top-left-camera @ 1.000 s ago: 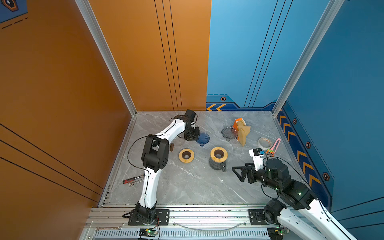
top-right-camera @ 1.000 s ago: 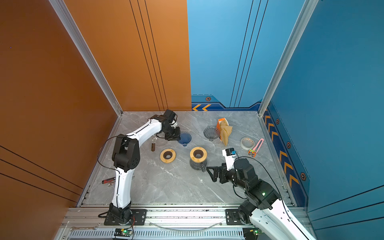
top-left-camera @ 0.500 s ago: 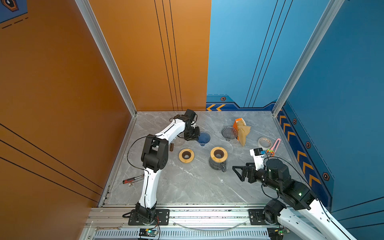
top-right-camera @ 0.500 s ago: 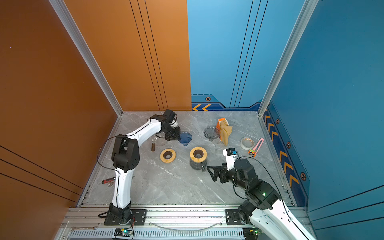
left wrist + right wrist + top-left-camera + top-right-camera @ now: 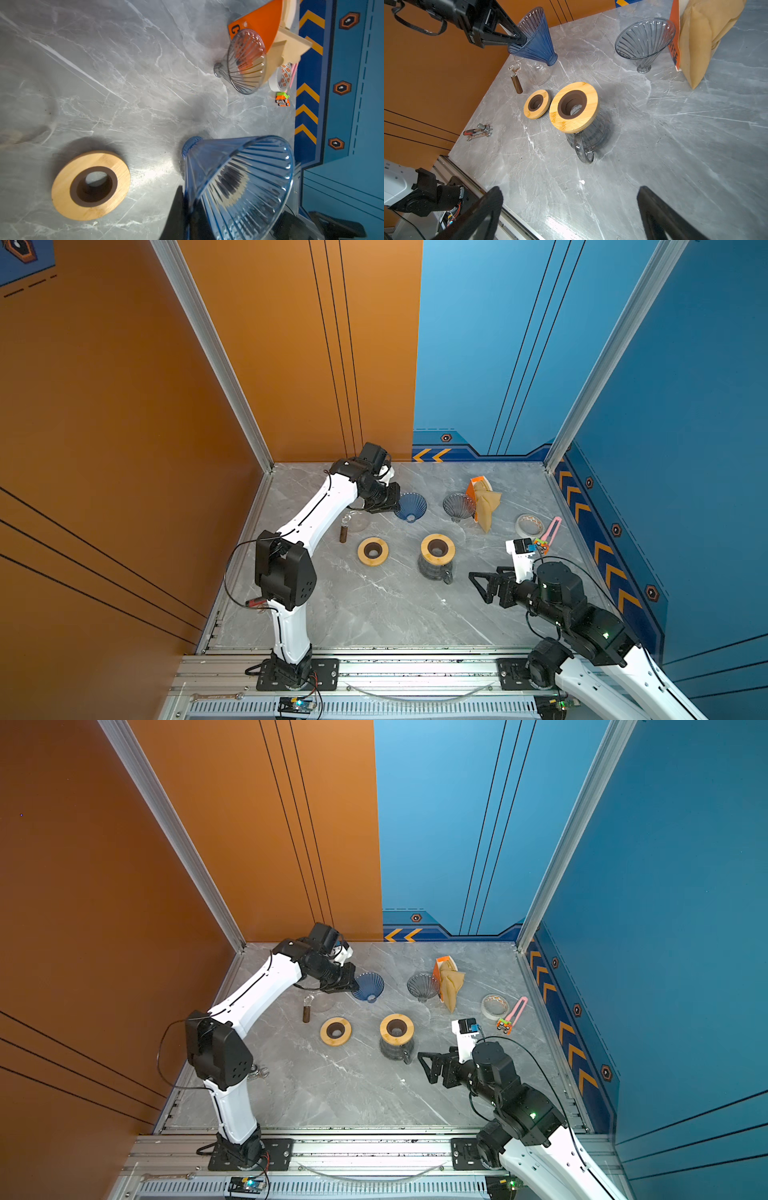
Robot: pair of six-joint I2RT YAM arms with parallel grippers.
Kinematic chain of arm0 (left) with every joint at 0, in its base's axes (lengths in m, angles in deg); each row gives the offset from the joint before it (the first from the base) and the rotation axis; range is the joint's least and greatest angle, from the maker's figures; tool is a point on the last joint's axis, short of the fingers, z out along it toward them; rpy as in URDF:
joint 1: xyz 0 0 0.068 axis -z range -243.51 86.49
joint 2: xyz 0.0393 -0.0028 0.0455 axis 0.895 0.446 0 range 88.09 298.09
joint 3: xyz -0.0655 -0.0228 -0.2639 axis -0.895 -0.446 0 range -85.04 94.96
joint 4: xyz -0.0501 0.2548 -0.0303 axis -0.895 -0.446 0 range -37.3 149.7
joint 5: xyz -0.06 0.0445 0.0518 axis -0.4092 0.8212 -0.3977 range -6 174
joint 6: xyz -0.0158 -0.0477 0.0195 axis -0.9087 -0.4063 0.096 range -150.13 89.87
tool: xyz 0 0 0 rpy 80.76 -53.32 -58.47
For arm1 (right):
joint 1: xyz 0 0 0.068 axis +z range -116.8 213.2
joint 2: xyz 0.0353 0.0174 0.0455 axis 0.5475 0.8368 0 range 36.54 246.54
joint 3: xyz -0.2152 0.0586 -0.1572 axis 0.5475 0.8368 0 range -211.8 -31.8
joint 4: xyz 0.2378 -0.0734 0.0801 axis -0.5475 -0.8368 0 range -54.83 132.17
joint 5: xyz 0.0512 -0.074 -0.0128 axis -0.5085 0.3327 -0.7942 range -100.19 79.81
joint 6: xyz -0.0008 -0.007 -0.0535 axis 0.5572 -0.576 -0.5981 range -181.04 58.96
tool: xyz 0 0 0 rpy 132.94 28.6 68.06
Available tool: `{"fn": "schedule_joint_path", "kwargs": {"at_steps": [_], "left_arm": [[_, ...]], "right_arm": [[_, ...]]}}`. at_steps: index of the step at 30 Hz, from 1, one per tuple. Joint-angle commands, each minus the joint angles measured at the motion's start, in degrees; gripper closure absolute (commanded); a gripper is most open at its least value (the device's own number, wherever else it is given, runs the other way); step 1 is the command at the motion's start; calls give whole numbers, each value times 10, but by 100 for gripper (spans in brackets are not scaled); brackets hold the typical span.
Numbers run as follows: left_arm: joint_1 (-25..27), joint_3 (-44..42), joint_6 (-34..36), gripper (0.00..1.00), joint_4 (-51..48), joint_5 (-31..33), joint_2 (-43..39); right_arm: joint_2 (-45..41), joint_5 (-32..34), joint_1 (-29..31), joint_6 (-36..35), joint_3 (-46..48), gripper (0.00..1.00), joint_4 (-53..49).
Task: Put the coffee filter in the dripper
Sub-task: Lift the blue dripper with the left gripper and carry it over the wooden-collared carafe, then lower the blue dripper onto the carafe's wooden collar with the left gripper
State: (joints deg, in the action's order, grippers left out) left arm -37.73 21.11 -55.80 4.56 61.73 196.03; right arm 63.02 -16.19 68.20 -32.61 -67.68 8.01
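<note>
Holding: your left gripper clamped on the ribbed blue plastic cone dripper by its rim; your right gripper jaws apart, empty; risk: slick rim slips, cone tips.

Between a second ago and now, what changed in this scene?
The left arm moved, lifting the blue dripper. The left end effector stays shut on the rim of the tilted blue dripper; the right end effector stays open, holding nothing, and the filters remain untouched beside the grey dripper.
</note>
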Motion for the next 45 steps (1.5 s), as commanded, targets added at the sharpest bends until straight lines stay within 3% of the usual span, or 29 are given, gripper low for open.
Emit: {"fn": "schedule_joint_path", "kwargs": {"at_steps": [1,16,27,45], "left_arm": [[24,7,22,94,-50,-27,-15],[88,72,34,94,-115,-37,16],[137,132,34,94,-115,8,78],[138,126,37,95,-115,26,88]], "right_arm": [[-16,-11,3,5,1,0,-19],[-35,-2,4,2,-11,0,-39],[-41,-1,3,3,-10,0,-43],[-40,0,4,4,-9,0,-43]]}}
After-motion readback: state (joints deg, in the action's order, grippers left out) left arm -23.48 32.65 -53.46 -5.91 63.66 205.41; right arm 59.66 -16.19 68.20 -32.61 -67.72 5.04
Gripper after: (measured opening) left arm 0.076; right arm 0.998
